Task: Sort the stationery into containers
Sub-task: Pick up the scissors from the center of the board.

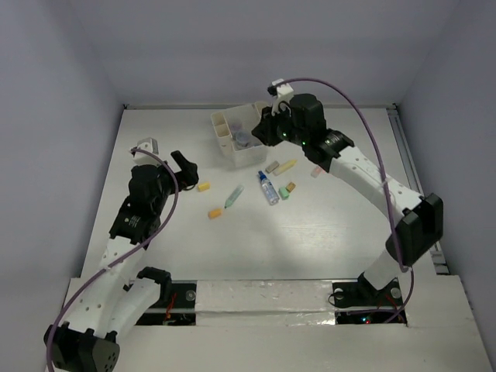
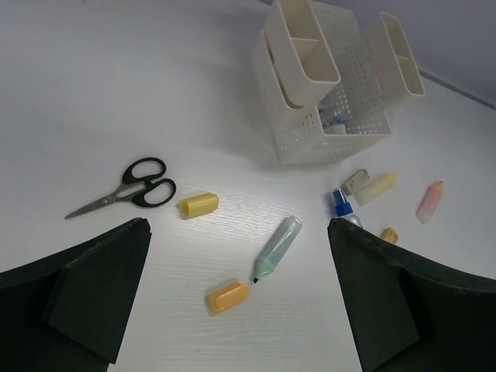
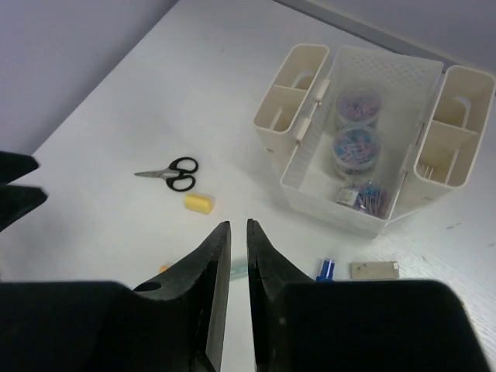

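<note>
**Right claw clenched by the organizer, left claw spread wide**

Top view: the cream organizer (image 1: 225, 128) stands at the far middle of the table (image 1: 333, 225), with a round jar (image 1: 242, 139) inside it. The right gripper (image 1: 263, 130) hangs at its right edge. The left gripper (image 1: 184, 164) sits well off to the left. On the table lie a yellow block (image 1: 204, 186), an orange block (image 1: 215, 212), a green marker (image 1: 233, 196) and a blue-capped bottle (image 1: 267, 188), all outside the organizer.

Left wrist: the fingers (image 2: 77, 294) stand wide apart, released, with nothing between them. Ahead lie the green marker and the orange block. The scissors (image 2: 128, 186) lie further left, near the yellow block.

Right wrist: the fingers (image 3: 201, 310) are clenched almost together, leaving a thin slit and grasping nothing. Ahead, the organizer's middle compartment holds two round jars and loose clips (image 3: 368, 198).
</note>
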{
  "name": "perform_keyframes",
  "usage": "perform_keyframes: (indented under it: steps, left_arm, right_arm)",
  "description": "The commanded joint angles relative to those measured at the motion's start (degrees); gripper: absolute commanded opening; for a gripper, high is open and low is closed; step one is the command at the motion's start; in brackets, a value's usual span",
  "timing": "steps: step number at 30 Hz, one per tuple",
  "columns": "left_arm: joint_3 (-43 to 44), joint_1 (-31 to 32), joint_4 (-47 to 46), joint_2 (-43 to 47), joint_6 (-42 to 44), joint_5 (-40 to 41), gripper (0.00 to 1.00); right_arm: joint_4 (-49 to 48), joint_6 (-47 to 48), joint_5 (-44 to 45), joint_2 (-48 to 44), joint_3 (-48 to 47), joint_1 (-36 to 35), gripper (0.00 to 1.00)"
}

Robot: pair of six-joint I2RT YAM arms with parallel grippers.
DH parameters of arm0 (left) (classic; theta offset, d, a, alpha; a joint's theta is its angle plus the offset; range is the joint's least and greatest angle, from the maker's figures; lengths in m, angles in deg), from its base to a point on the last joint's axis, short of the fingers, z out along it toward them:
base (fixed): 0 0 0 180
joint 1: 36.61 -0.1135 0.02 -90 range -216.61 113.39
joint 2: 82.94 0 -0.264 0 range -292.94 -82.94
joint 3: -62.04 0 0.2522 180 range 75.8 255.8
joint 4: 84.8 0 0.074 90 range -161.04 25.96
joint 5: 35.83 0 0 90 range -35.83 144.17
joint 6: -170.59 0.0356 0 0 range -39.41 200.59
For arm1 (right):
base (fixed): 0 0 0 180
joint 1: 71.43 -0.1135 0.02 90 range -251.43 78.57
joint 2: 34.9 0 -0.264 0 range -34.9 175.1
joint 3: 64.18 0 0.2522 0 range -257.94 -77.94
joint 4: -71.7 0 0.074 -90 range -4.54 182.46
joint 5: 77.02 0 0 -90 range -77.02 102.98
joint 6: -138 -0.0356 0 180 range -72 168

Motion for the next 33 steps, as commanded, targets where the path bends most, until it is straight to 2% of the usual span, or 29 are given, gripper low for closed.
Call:
perform_keyframes:
  steps: [1, 4, 5, 6, 8, 9, 13, 17, 18, 20, 22, 27, 33]
  left_arm:
    - [1.1, -0.8, -2.3, -2.7, -5.9, 1.4, 0.99]
    - [1.0, -1.7, -3.8, -7.9, -6.3, -0.1, 0.99]
    - [1.5, -2.3, -3.8, -9.8, -6.2, -0.9, 0.92]
    - [2.9, -3.0, -3.5, -13.7, -6.1, -1.1, 0.68]
    - [4.5, -5.0, -2.5, -19.1, -4.7, -1.1, 0.57]
    - [6.2, -5.5, -2.0, -20.9, -4.4, -0.8, 0.36]
    - [8.8, -5.5, -1.0, -28.1, -3.7, -0.6, 0.15]
    - [12.7, -5.5, -0.2, -34.7, -2.7, 1.2, 0.15]
    - [14.6, -4.8, 0.2, -37.3, -2.5, 2.1, 0.22]
    - [17.0, -4.1, 1.3, -40.6, -1.9, 4.9, 0.31]
    - [17.9, -3.6, 1.5, -42.7, -1.8, 7.3, 0.34]
    - [21.0, -3.0, 2.0, -50.3, -1.7, 9.6, 0.34]
    - [23.0, -0.5, 2.1, -55.1, -1.5, 13.2, 0.31]
  right_arm:
    - [-6.0, -5.3, -3.3, -5.7, 11.1, -0.5, 0.2]
    - [-6.4, -6.4, -2.7, -12.4, 17.7, -0.5, 0.22]
    - [-6.6, -6.7, -2.8, -14.0, 21.7, -0.5, 0.22]
    - [-6.7, -6.8, -3.5, -17.0, 23.6, -0.5, 0.23]
    - [-7.6, -7.8, -4.7, -19.8, 28.9, -0.5, 0.27]
    - [-8.1, -8.0, -5.1, -22.4, 30.6, -0.5, 0.31]
    - [-9.3, -7.6, -4.1, -27.0, 36.2, -0.5, 0.34]
    - [-9.5, -7.7, -4.3, -29.5, 38.0, -0.5, 0.35]
    - [-10.0, -7.9, -4.8, -29.7, 38.4, -0.5, 0.35]
    - [-10.3, -8.1, -5.6, -29.8, 39.0, -0.5, 0.36]
    - [-10.4, -8.2, -6.1, -29.9, 39.2, -0.5, 0.36]
    - [-10.8, -8.3, -6.7, -30.6, 39.4, -0.5, 0.37]
    - [-11.3, -8.5, -7.4, -30.3, 39.7, -0.5, 0.38]
